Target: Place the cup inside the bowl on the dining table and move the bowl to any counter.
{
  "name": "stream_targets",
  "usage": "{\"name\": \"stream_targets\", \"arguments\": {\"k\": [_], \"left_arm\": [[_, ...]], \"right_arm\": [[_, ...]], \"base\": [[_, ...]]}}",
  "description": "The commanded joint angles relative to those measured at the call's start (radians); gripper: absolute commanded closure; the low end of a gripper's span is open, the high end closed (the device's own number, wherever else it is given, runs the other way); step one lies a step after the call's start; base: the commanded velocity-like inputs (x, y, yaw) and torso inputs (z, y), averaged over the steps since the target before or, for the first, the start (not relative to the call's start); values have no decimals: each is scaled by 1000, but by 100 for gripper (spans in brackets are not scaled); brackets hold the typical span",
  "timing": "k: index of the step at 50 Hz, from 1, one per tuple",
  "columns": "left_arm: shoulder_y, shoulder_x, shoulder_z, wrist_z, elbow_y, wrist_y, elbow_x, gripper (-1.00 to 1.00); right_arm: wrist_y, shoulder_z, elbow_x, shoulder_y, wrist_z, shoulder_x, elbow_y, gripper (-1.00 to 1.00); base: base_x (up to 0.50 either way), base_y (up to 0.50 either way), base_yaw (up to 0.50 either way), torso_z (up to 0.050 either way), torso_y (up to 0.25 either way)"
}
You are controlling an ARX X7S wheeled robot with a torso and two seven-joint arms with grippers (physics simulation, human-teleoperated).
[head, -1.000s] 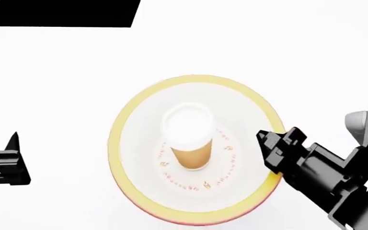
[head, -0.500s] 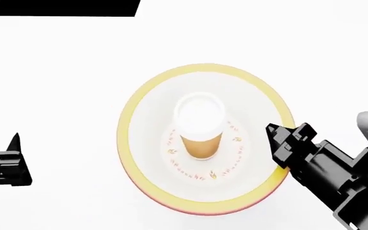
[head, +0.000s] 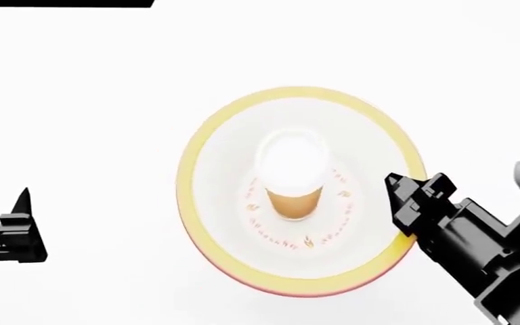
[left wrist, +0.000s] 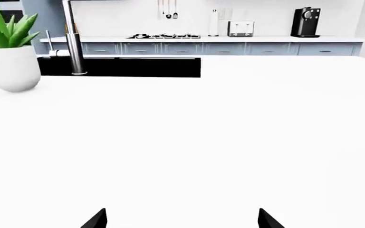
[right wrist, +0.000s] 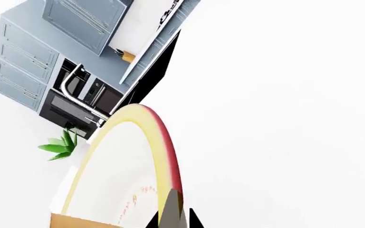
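The bowl point(head: 219, 162), white inside with a yellow rim, sits in the middle of the head view over a plain white top point(head: 79, 101). I cannot tell whether that top is the dining table or a counter. The tan-orange cup point(head: 294, 172) stands upright on the bowl's ring of orange marks. My right gripper point(head: 416, 193) is shut on the bowl's right rim. In the right wrist view the yellow and reddish rim point(right wrist: 163, 142) runs between the right gripper point(right wrist: 173, 219) tips, and the cup point(right wrist: 74, 222) shows at the edge. My left gripper point(head: 16, 227) hangs open, far left of the bowl, fingertips point(left wrist: 98, 219) apart.
A black sink point(left wrist: 119, 66) with a steel faucet point(left wrist: 74, 42) and a potted plant point(left wrist: 11, 66) lie at the white top's far side; the sink point(head: 61, 3) just shows in the head view. Beyond is a back counter point(left wrist: 334, 39) with toaster point(left wrist: 240, 28) and coffee machine point(left wrist: 305, 22).
The bowl with the cup, and my right gripper on its rim, have drifted right and slightly up in the head view. The black sink strip has slid towards the top edge. The left gripper has not moved.
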Motion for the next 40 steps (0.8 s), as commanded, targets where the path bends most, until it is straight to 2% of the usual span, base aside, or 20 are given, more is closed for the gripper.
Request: {"name": "stream_targets", "arguments": {"k": [1,40], "left_arm": [[-1,1,3,0,2,-1,-3,-100],[11,-8,-1,-2,5,6,-10,-100]], "right_arm": [[-22,34,0,0,-12,5,-1,100],[-35,46,6,-28,-18,6,-5,100]], "base": [[-39,-500,0,0,0],[-1,-500,0,0,0]]}}
